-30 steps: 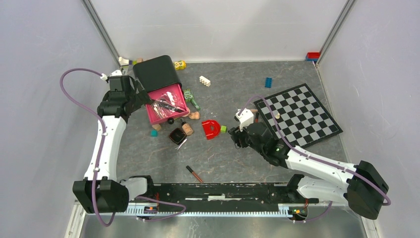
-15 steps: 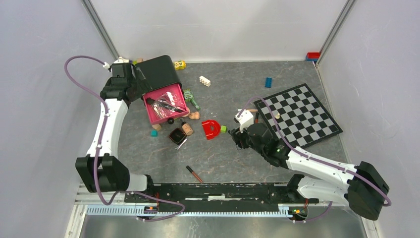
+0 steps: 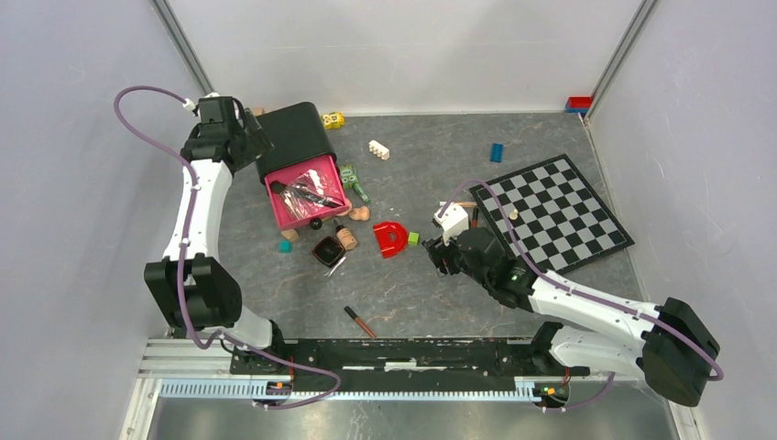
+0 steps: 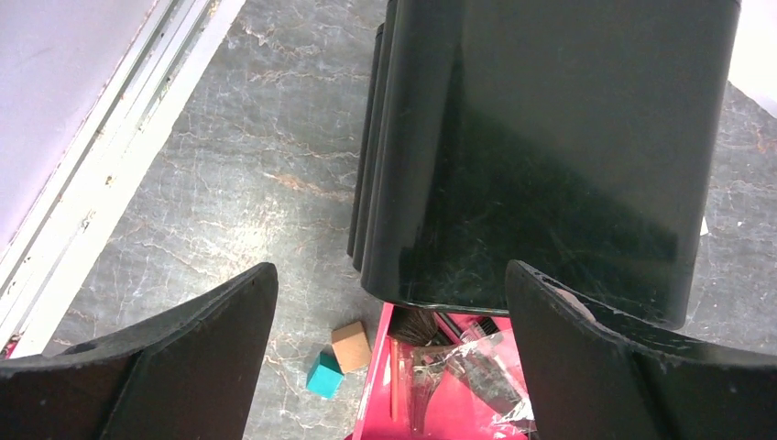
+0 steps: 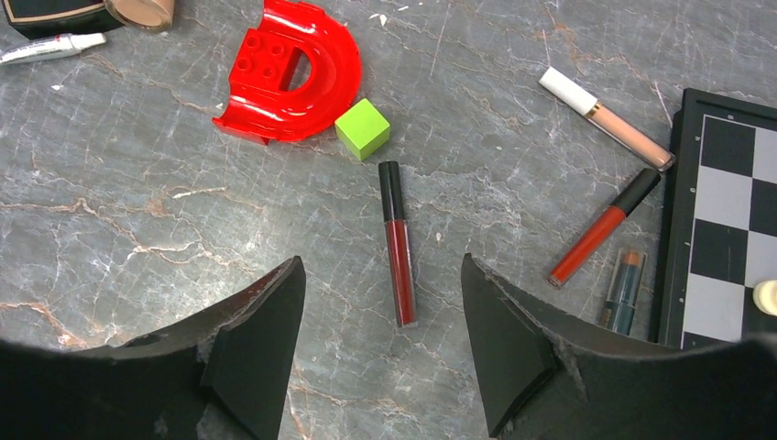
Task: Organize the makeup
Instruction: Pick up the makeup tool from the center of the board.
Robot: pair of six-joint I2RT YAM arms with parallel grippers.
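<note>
An organiser with a black case (image 3: 291,131) has its pink drawer (image 3: 295,209) pulled out, and a brush, a black wand and a clear wrapper (image 4: 476,371) lie in it. My left gripper (image 3: 251,145) (image 4: 392,270) hangs open beside the case's left side, holding nothing. The right gripper (image 3: 438,259) (image 5: 382,266) is open low over the floor, and the end of a dark-red tube (image 5: 397,243) lies between its fingers. An orange-red tube (image 5: 603,227), a pink-white tube (image 5: 605,117) and a teal tube (image 5: 625,289) lie to its right. A black compact (image 3: 327,249), a beige bottle (image 3: 346,238), a peach sponge (image 3: 359,214) and a lone tube (image 3: 359,321) rest mid-floor.
A red D-shaped piece (image 5: 289,69) and a green cube (image 5: 362,128) sit just beyond the dark-red tube. A checkerboard (image 3: 550,211) lies at the right. Tan (image 4: 351,346) and teal (image 4: 323,374) cubes sit left of the drawer. Loose bricks (image 3: 378,149) are scattered at the back.
My left arm has moved back along the black case's left side. The right arm has barely moved.
</note>
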